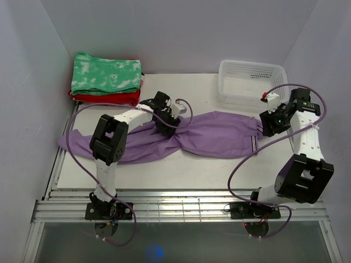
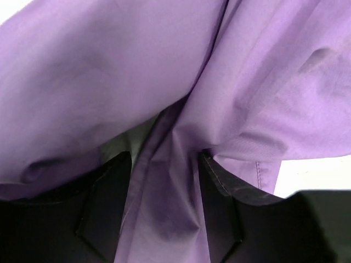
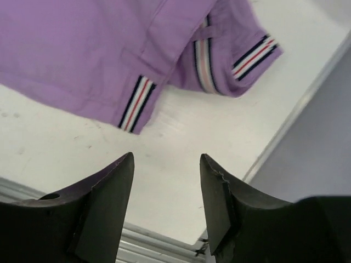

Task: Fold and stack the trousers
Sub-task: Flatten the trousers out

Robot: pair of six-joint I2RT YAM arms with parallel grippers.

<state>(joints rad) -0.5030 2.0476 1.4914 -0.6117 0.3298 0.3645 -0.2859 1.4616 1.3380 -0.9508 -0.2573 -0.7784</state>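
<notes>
Fingers (image 2: 104, 208) of the left gripper (image 2: 164, 158) stand spread, with a raised ridge of the trousers (image 1: 214, 134) running loose between them. We see cloth in the gap but no pinch on it. The right gripper (image 3: 167, 159) is spread too, with nothing between its fingers. It hangs over bare surface (image 3: 66, 148), just short of the trousers' striped end (image 3: 137, 104).

Working outward, the trousers lie flat with their long axis running across the surface. They start just in front of the basket (image 1: 249, 90) and stretch away from it to the surface's far edge. The striped end is the end nearest the basket, and the right gripper (image 1: 269, 127) sits beside it. The left gripper (image 1: 164, 125) is well away from the basket, over the narrow, twisted middle of the cloth.

We judge that the next move spreads the cloth open, drawing the basket-side end toward the front edge. The right arm is the nearer one for that, with the cloth straight ahead of its fingers.

The overhead view gives us the whole length and the twist, but not the gaps between the fingers. The wrist views give those gaps. The right wrist view also shows the striped end lying in overlapping layers, which the overhead view barely shows. Two folded garments (image 1: 107, 76) sit stacked far from the basket.
</notes>
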